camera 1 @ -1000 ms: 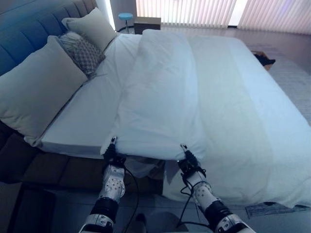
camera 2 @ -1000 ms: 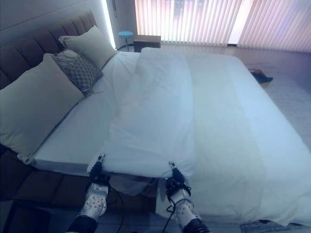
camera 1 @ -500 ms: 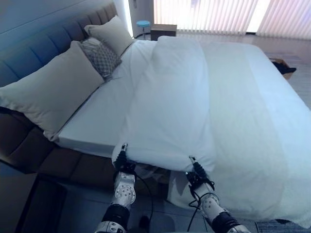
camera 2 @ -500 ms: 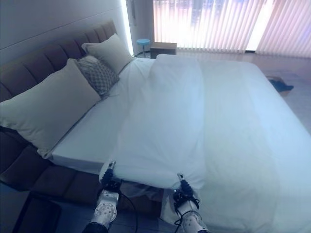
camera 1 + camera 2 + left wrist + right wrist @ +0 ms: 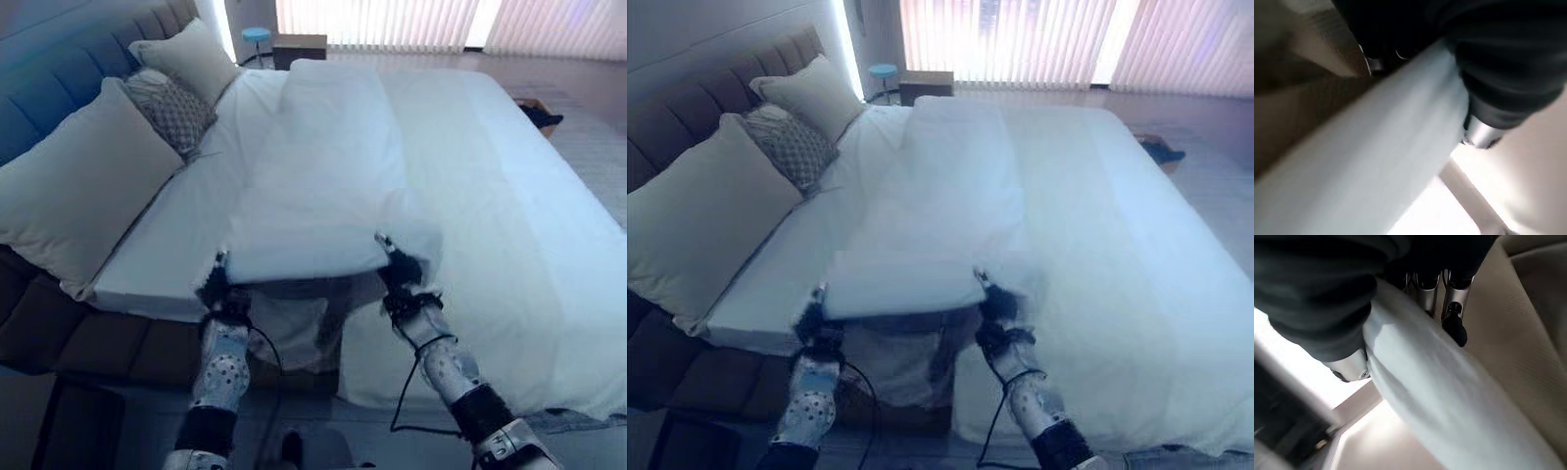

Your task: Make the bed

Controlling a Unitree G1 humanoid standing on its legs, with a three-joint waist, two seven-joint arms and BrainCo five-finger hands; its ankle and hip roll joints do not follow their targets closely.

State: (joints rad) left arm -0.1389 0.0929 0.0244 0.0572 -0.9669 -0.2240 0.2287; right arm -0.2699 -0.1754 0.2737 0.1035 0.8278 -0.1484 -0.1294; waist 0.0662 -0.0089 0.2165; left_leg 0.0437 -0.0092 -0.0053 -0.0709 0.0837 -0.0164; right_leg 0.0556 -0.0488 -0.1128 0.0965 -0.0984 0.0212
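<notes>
Backlit vertical blinds (image 5: 1048, 44), padded headboard (image 5: 686, 117)

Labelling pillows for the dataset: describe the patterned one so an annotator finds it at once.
Start at the dark tufted headboard along the robot's left side of the bed. Three cushions lean against it in a row: a large plain off-white pillow nearest the robot, a plain off-white pillow farthest away. The small grey cushion with a fine criss-cross pattern sits wedged between them, the only patterned one.

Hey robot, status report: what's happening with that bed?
Left hand and right hand both clamped on white duvet's edge, lifted off the mattress. Three pillows at the headboard. Nothing in the way.
</notes>
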